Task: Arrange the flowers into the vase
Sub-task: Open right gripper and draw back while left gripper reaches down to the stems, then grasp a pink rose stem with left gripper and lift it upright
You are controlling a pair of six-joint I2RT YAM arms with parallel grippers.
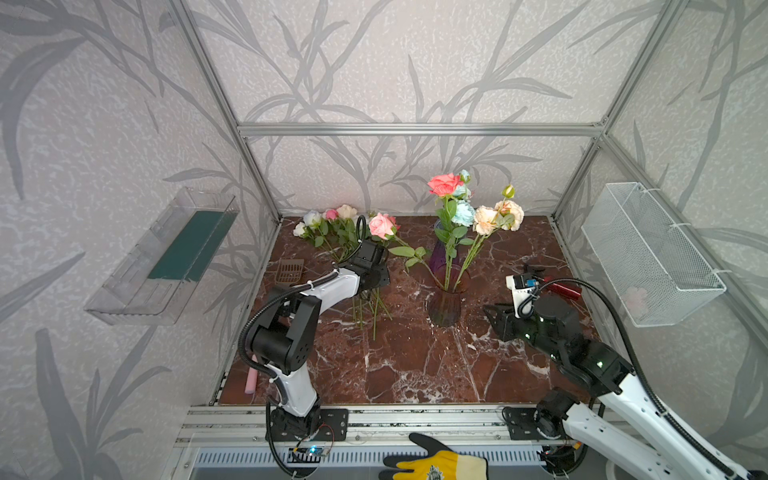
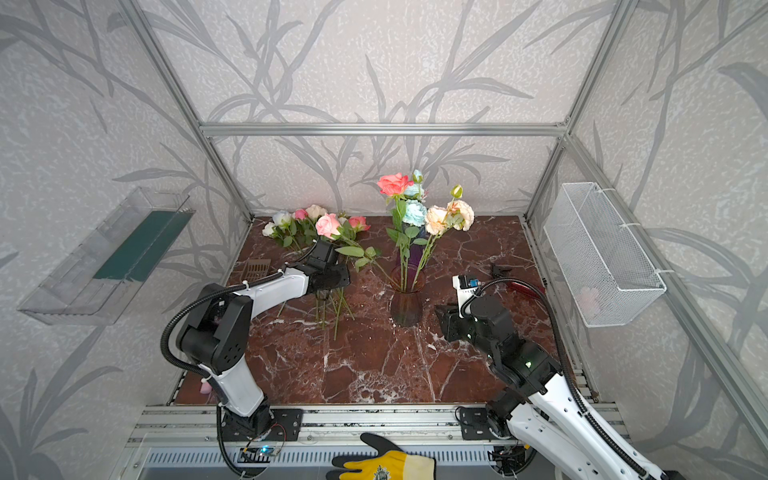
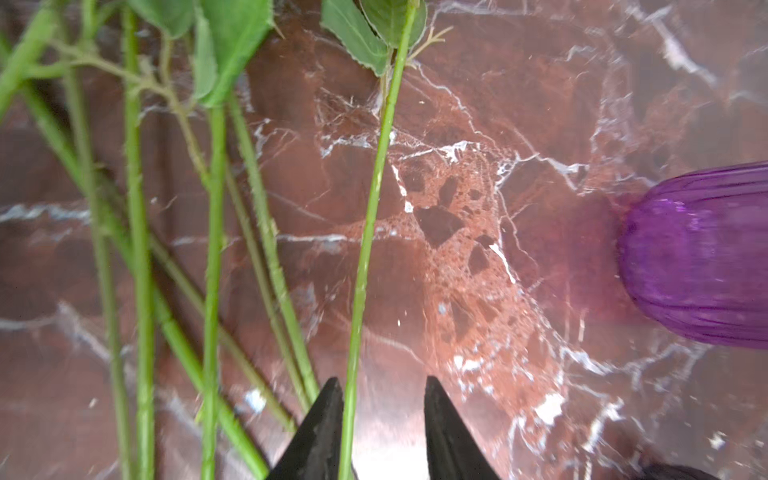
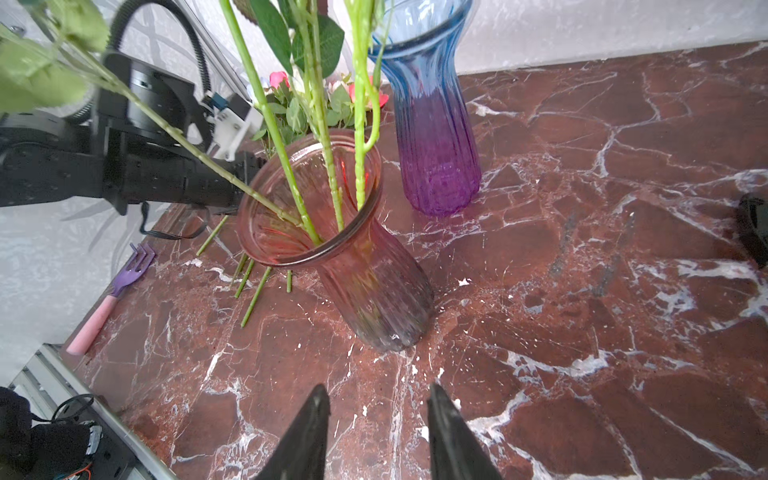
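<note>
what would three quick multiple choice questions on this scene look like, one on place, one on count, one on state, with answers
1. Where does the blue-purple vase stand relative to the pink vase? A in front of it; B just behind it; C inside it.
2. How many vases are on the table? A one; B two; C four.
3. How do the right gripper's jaws stand? A shut on a stem; B shut on a vase rim; C open, empty.
Answers: B, in both top views it shows just past the pink vase; B, only those two glass vases show; C, the right wrist view shows bare table between them.
</note>
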